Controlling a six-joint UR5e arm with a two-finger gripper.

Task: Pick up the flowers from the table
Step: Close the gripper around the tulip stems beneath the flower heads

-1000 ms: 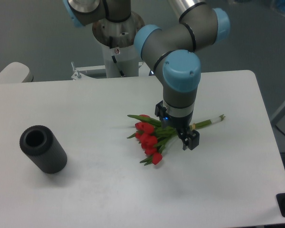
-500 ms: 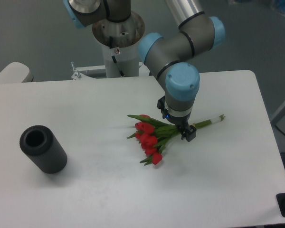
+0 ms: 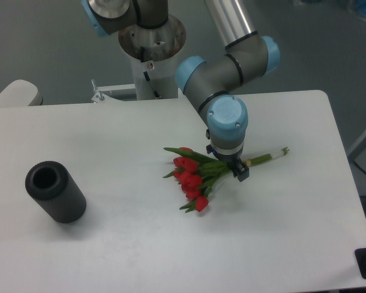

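Observation:
The flowers [image 3: 192,177], red tulips with green leaves and pale green stems, lie on the white table [image 3: 140,244] right of centre, with the stem ends pointing right [image 3: 274,154]. My gripper [image 3: 227,163] is low over the bunch where the stems meet the leaves. Its fingers [image 3: 241,173] stand apart above the stems, one in front and one mostly hidden behind the wrist. The jaws look open and the flowers rest on the table.
A dark grey hollow cylinder [image 3: 55,191] stands upright at the table's left. The robot base [image 3: 151,43] stands behind the table's far edge. A pale rounded object [image 3: 15,93] sits at the far left corner.
The gripper has come down above the bunch toward the stems, shifting slightly left. The flowers have not moved.

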